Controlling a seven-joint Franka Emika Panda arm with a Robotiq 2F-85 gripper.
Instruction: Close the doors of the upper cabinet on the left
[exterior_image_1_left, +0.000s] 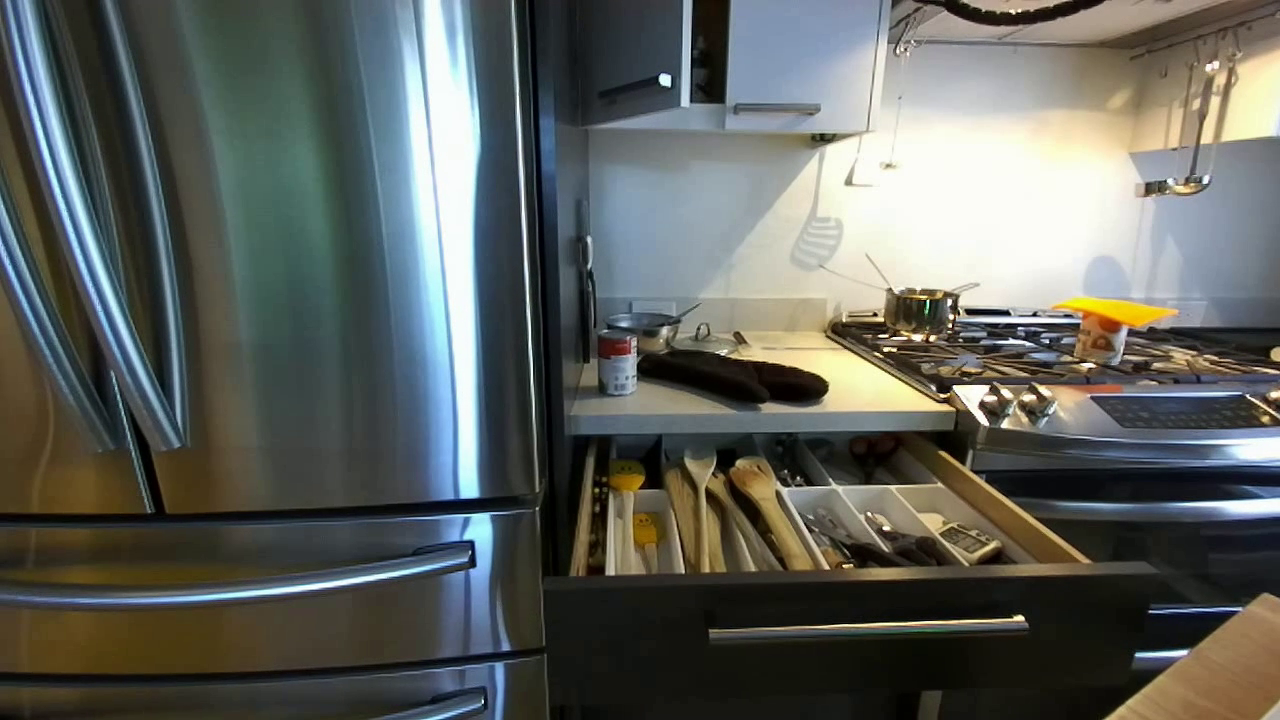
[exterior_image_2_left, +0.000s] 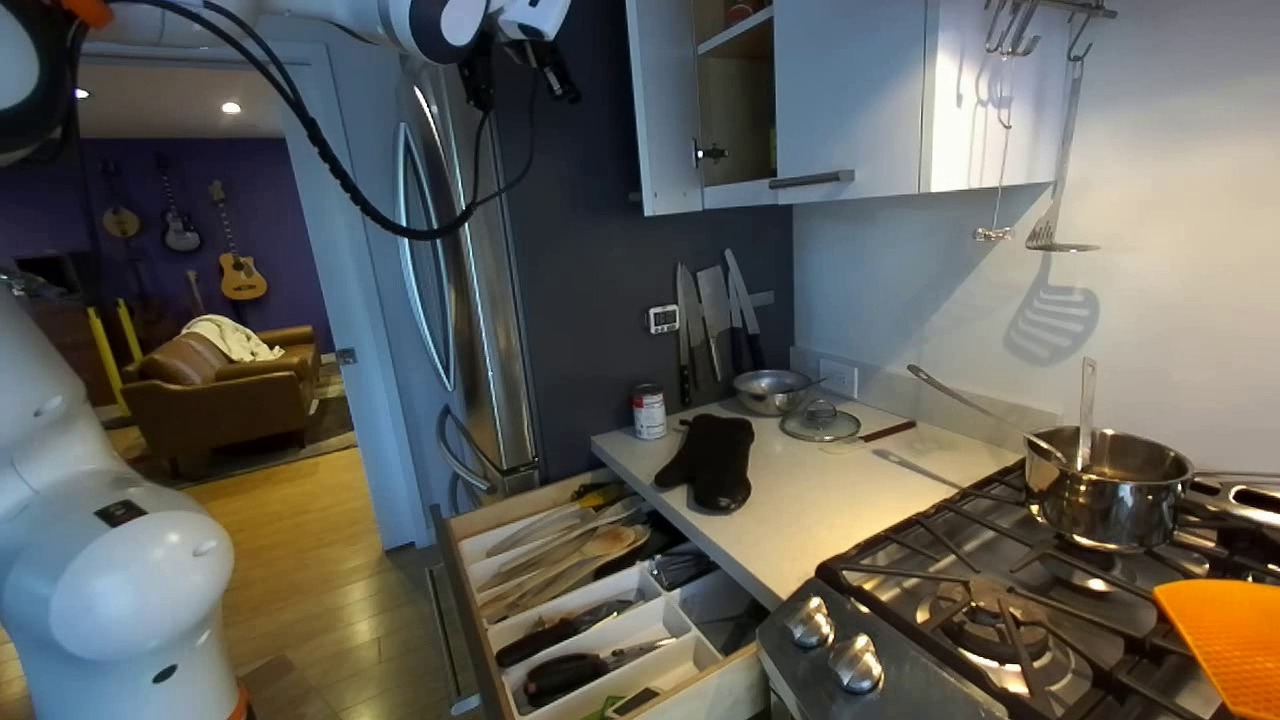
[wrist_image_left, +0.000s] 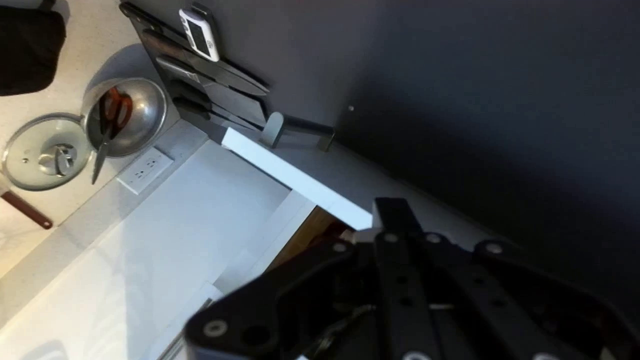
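The upper cabinet (exterior_image_2_left: 945, 150), boxy, pale whitish and dark inside, hangs on the white wall (exterior_image_1_left: 700, 200) over the pale flat desk (exterior_image_2_left: 790, 520). Its whitish-grey flat left door (exterior_image_2_left: 662, 110) stands swung out; its whitish-grey flat right door (exterior_image_2_left: 850, 90) lies flush. The open door's metal bar handle (wrist_image_left: 305, 125) faces the dark grey side panel (exterior_image_2_left: 590, 300), which rises near it and bears steel knives (exterior_image_2_left: 716, 310) lower down. The black two-fingered hand (wrist_image_left: 397, 215) covers one end of the door's white edge in the wrist view, its fingers seemingly pressed together; in an exterior view it hangs apart from the door. The stainless-steel fridge (exterior_image_1_left: 330, 250) stands left of the panel. White wall separates the cabinet's lower edge from the red-and-white can (exterior_image_1_left: 617, 365) and black oven mitt (exterior_image_1_left: 705, 375) on the desk. Beneath, the dark-fronted wooden drawer (exterior_image_1_left: 620, 620) juts past the desk's front edge.
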